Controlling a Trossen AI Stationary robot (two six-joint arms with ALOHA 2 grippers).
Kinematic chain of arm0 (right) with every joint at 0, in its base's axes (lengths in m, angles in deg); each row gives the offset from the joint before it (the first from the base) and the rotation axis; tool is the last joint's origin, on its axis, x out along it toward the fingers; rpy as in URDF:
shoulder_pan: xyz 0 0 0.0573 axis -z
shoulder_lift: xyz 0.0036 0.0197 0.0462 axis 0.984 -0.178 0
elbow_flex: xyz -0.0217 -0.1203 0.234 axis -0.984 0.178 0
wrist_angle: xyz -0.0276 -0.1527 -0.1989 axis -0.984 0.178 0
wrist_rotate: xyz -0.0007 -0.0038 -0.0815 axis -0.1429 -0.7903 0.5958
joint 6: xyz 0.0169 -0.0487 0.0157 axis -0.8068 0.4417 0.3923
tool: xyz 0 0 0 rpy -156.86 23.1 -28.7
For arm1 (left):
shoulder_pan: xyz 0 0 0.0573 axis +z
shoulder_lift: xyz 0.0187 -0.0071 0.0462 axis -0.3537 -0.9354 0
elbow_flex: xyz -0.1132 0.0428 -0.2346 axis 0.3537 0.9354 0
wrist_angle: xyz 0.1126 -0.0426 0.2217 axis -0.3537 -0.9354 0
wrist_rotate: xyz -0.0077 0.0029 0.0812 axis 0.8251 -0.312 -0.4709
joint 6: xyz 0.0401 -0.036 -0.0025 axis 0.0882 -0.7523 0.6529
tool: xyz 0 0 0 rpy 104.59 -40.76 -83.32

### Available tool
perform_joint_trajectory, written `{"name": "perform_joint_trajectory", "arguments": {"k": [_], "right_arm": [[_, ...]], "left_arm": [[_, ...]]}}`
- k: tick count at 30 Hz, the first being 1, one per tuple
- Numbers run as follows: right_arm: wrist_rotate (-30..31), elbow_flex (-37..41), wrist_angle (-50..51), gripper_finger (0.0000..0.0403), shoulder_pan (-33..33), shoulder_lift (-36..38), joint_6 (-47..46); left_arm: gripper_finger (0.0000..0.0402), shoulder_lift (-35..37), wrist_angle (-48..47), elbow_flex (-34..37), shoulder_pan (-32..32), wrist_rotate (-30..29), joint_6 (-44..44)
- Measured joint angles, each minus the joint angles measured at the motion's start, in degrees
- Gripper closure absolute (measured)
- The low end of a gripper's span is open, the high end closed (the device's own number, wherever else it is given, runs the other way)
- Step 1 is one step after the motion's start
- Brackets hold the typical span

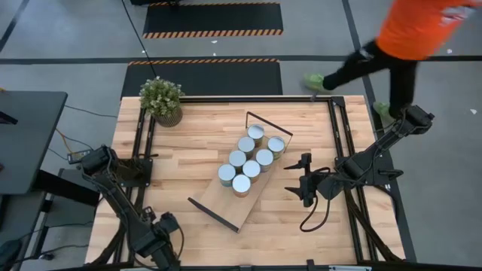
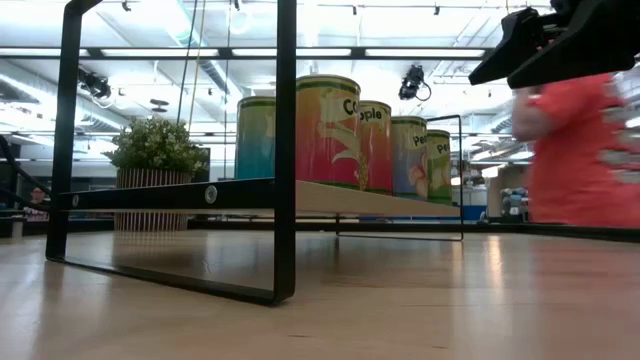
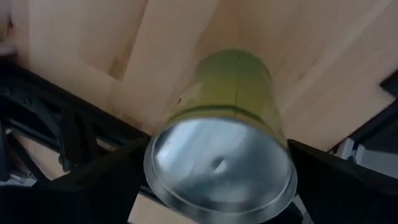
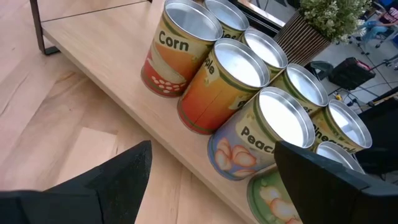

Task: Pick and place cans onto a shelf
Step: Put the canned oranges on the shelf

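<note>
Standing in two tight rows, eight shiny-topped cans (image 1: 248,160) are crowding the far half of the pale wood shelf (image 1: 226,205). A leafy potted plant (image 1: 162,99) is sitting behind. The right gripper (image 1: 303,179) is hovering wide beside them; the left gripper (image 1: 162,239) is clutching a greenish can (image 3: 224,134).

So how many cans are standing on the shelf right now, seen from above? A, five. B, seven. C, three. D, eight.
D: the high view shows eight silver tops on the shelf, clustered toward its far end, in the cans group; a ninth can is held between the left gripper fingers, off the shelf.
</note>
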Motion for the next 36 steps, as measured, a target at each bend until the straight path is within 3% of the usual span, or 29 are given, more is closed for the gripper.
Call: {"name": "perform_joint_trajectory", "arguments": {"k": [5,14,24,28,33,36], "right_arm": [[0.0,0.0,0.0,0.0057,0.0,0.0,-0.3],[-0.3,0.0,0.0,0.0057,0.0,0.0,-0.4],[-0.4,0.0,0.0,0.0057,0.0,0.0,-1.1],[-1.2,0.0,-0.2,0.0057,0.3,0.0,-2.1],[-9.0,0.0,0.3,0.0057,2.4,-0.1,-7.7],[-10.3,0.0,0.3,0.0057,2.9,-0.3,-11.4]], "left_arm": [[0.0028,0.0,0.1,0.0,0.0,-1.6,0.4],[0.0077,0.3,-0.4,0.0,0.8,-1.9,1.2],[0.0075,10.4,-15.7,0.0,7.7,-4.2,8.0],[0.0074,15.1,-16.7,0.0,12.5,-8.1,12.7],[0.0074,19.4,-16.7,0.0,19.7,-10.9,23.1],[0.0073,20.9,-17.3,0.0,24.0,-13.5,31.1]]}}
